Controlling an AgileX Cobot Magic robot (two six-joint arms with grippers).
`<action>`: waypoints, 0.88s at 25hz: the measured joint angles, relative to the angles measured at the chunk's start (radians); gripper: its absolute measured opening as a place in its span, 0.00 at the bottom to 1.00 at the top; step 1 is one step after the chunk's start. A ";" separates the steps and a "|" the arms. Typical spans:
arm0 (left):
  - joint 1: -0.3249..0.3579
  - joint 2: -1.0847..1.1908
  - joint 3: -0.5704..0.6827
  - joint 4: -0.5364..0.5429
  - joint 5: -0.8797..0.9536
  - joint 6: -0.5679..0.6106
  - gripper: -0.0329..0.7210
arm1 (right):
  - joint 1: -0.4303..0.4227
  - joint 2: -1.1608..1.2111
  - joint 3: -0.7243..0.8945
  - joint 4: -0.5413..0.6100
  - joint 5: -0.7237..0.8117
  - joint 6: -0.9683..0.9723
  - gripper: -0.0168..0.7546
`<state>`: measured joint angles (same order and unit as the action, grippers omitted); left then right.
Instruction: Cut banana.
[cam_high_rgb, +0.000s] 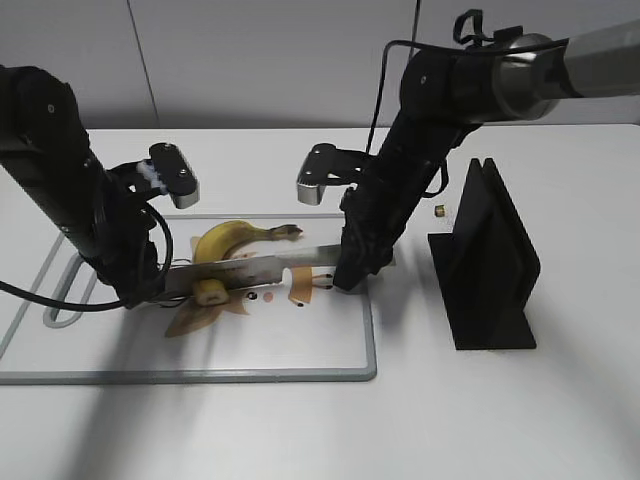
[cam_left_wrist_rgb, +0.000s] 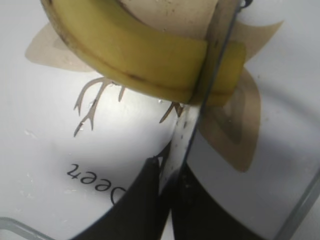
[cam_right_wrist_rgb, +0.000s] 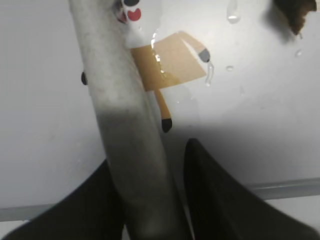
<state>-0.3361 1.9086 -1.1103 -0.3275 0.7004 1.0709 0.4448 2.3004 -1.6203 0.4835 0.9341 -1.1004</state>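
Note:
A small yellow banana (cam_high_rgb: 235, 240) lies on the white cutting board (cam_high_rgb: 300, 345), with its dark stem to the right. A knife (cam_high_rgb: 265, 268) lies across its blunt end, and a short end piece (cam_high_rgb: 210, 292) sits on the near side of the blade. My left gripper (cam_high_rgb: 160, 287) is shut on the blade's tip end. My right gripper (cam_high_rgb: 350, 275) is part open around the knife's grey handle (cam_right_wrist_rgb: 117, 100). In the left wrist view the blade (cam_left_wrist_rgb: 187, 125) stands in the banana (cam_left_wrist_rgb: 135, 55), with the end piece (cam_left_wrist_rgb: 231, 65) beyond it and the fingers (cam_left_wrist_rgb: 167, 175) pinching the blade.
The board has a grey rim and an orange cartoon deer print (cam_high_rgb: 300, 288) under the knife. A black knife block (cam_high_rgb: 490, 260) stands to the right of the board. A small brass-coloured object (cam_high_rgb: 439, 211) lies on the table behind the block.

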 joint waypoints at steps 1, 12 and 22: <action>0.000 0.005 -0.002 0.000 0.000 0.000 0.10 | 0.000 0.002 -0.002 0.000 -0.001 0.000 0.36; 0.003 0.015 -0.007 -0.006 0.014 0.000 0.10 | -0.001 0.003 -0.003 0.005 -0.002 -0.003 0.36; 0.000 -0.044 0.009 -0.003 0.014 -0.001 0.10 | -0.001 -0.024 0.004 -0.001 0.000 -0.003 0.36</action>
<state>-0.3358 1.8645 -1.1010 -0.3301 0.7143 1.0699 0.4438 2.2760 -1.6159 0.4821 0.9336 -1.1035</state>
